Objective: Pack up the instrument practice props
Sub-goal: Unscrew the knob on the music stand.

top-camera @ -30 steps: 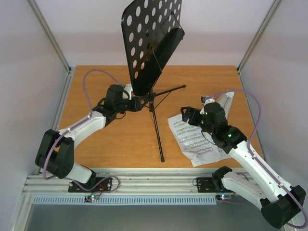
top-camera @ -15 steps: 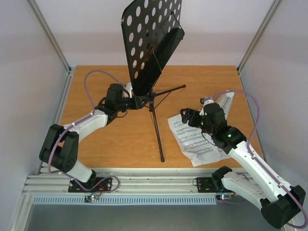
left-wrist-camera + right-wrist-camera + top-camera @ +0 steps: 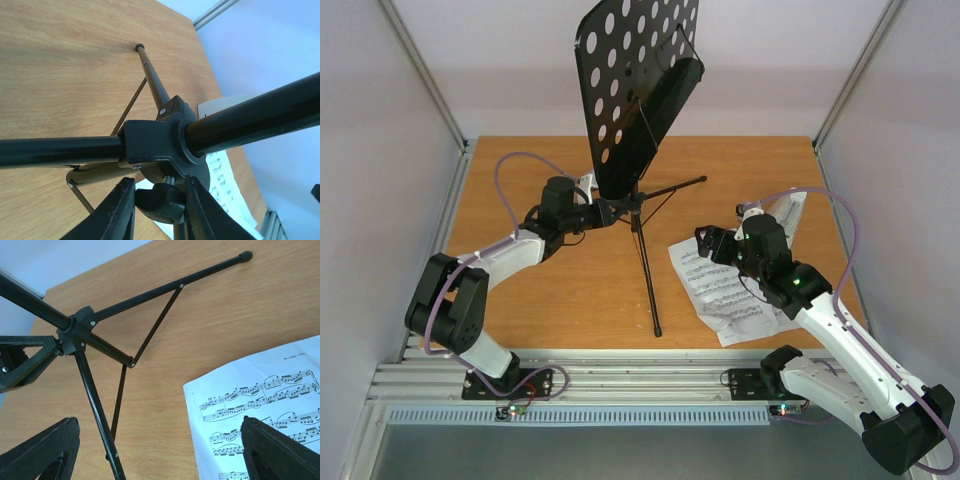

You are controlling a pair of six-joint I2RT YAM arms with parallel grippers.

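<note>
Over the last second the left gripper (image 3: pixel 594 212) has stayed at the hub of the music stand (image 3: pixel 640 90), left of centre in the overhead view, and its jaws have narrowed from a loose gap to a pinch. In the left wrist view both fingers (image 3: pixel 120 212) now sit against the sides of the clamp knob (image 3: pixel 161 202) that hangs under the hub, low in the centre of the frame, so the hand is clenched on that knob rather than on a leg or the pole. The stand itself has not shifted. It stands at the centre of the wooden table (image 3: pixel 510 170) on three spread legs, its round-holed desk tilted at the top of the frame. The right gripper (image 3: pixel 706 241) has not changed. It hovers released, jaws wide apart, over the upper left corner of the sheet-music pages (image 3: pixel 725 295), which lie flat on the table at the right, just beside the stand's near leg. In the right wrist view the printed staves (image 3: pixel 260 395) fill the lower right and nothing sits between the fingers. As I judge it, packing has barely started. The new grip suggests the knob is about to be loosened so the legs can fold, and the pages wait to be gathered.
</note>
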